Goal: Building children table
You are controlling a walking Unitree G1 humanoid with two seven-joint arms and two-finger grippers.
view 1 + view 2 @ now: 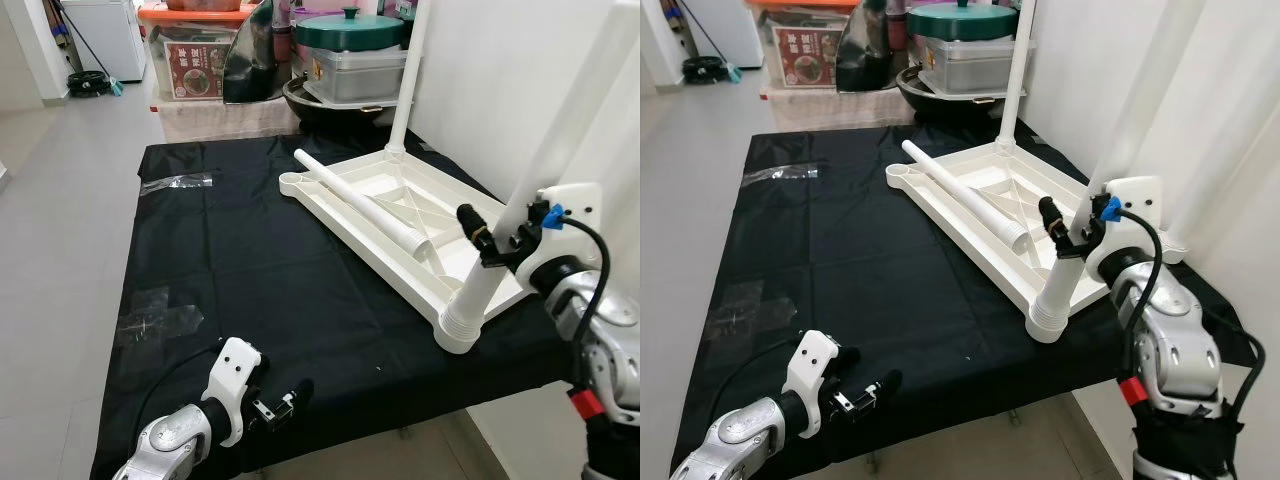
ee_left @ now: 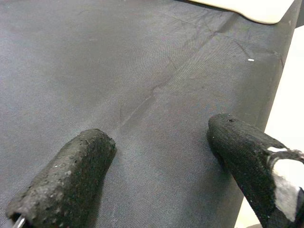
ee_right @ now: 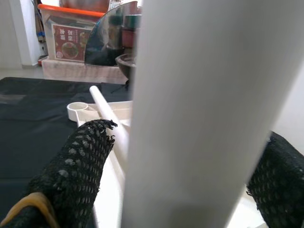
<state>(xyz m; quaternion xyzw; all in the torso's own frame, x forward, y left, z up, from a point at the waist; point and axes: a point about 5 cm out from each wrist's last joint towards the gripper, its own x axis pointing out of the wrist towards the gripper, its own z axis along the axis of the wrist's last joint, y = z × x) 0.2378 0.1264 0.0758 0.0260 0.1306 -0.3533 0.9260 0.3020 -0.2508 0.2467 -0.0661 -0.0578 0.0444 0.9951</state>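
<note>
I see the right gripper (image 1: 497,236) open around the upright leg (image 1: 560,130) at the tabletop's (image 1: 345,195) near corner; left gripper (image 1: 285,405) spread wide over the black cloth (image 1: 220,270).

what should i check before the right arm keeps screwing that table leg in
1. Right gripper closed around near leg: not ok, it is open.
2. Leg base seated in tabletop corner socket: cannot tell.
3. Leg upright: not ok, it tilts.
4. Far leg standing in its corner: ok.
5. Loose leg lying across tabletop, close to the gripper: not ok.
6. Left gripper open, resting on black cloth, clear of parts: ok.
</note>
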